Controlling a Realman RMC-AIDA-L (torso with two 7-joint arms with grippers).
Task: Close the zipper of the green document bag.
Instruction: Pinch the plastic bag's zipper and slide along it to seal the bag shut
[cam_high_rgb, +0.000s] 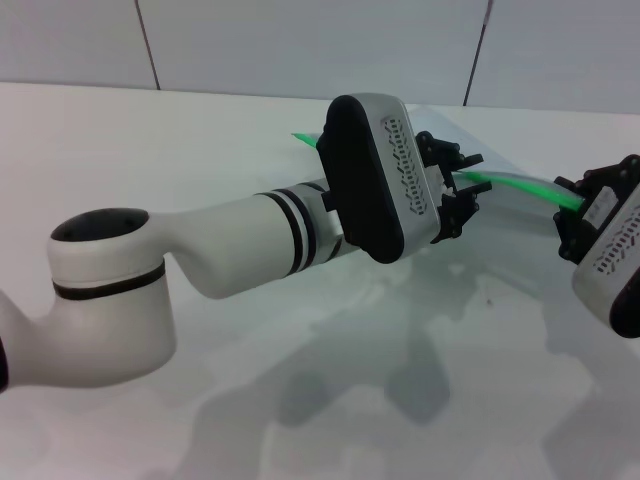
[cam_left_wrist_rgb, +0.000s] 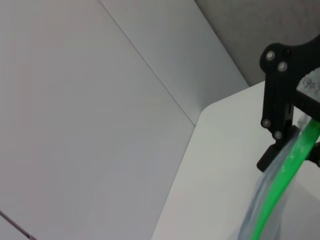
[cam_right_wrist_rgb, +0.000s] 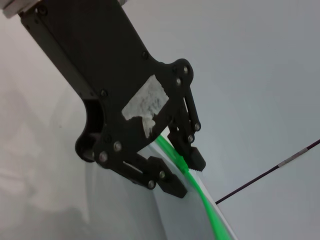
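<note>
**Zip strip held by the right gripper, left gripper open around it**

The zipper (cam_high_rgb: 520, 184) runs as a bright green strip lifted above the white table (cam_high_rgb: 120, 140), along the raised edge of the green document bag (cam_high_rgb: 505, 205). At its left end the left gripper (cam_high_rgb: 457, 185) is part open around the strip; at its right end the right gripper (cam_high_rgb: 572, 205) clamps it. To close well, one end should stay anchored while the other pulls straight along the strip, keeping it taut. The slider cannot be made out.

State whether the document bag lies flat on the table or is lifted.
Lifted: the right gripper holds the green zipper edge above the table.
</note>
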